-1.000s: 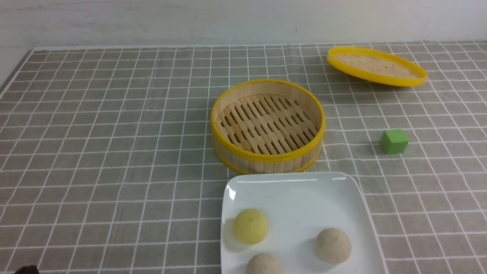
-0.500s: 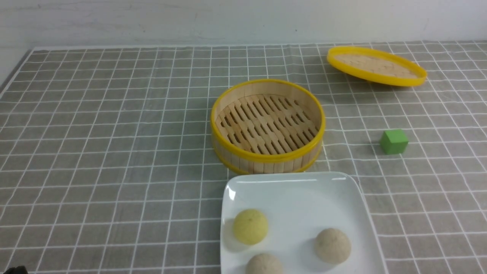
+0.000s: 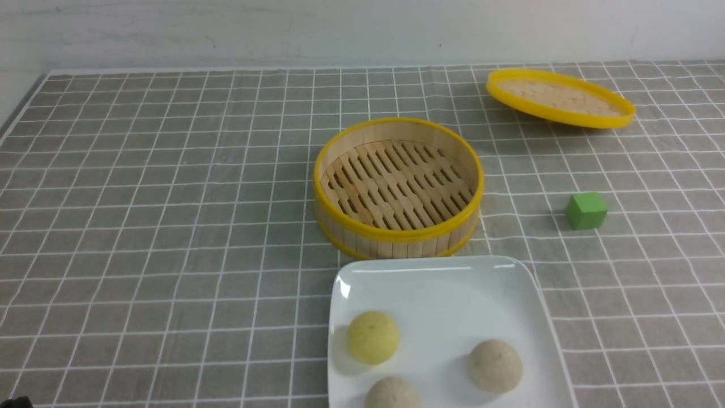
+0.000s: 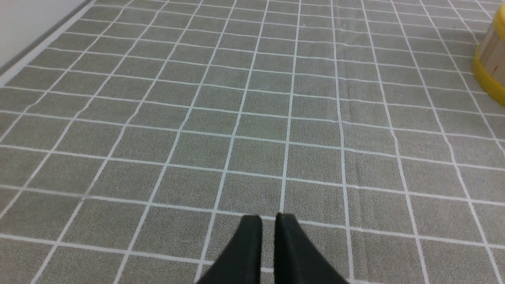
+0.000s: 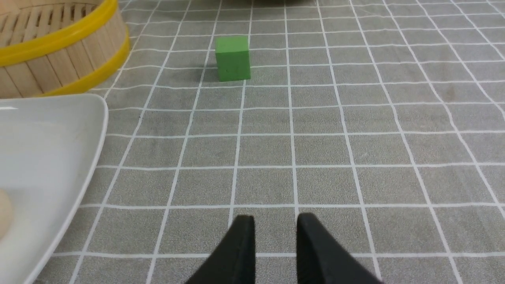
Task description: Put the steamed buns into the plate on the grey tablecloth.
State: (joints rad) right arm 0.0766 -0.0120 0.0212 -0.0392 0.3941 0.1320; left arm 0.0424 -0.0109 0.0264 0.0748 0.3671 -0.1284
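Three steamed buns [image 3: 495, 366] are sitting inside the white square plate [image 3: 447, 283], just in front of the empty bamboo steamer basket [image 3: 399, 187]. Left gripper [image 4: 268, 221] is hovering nearly closed, right gripper [image 5: 275, 223] narrowly parted; both empty.

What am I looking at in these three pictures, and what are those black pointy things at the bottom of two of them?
This is a two-armed robot at a table. The wide picture comes from a camera between its arms, looking forward. The other two come from cameras on its wrists, so the black points are its own pincers: the left gripper, nearly shut, and the right gripper, slightly apart. Neither holds anything.

On the grey tablecloth stand a white plate, an empty bamboo steamer basket, its lid tilted farther back, and a green cube. Three steamed buns lie on the plate: a yellow bun and two beige ones.
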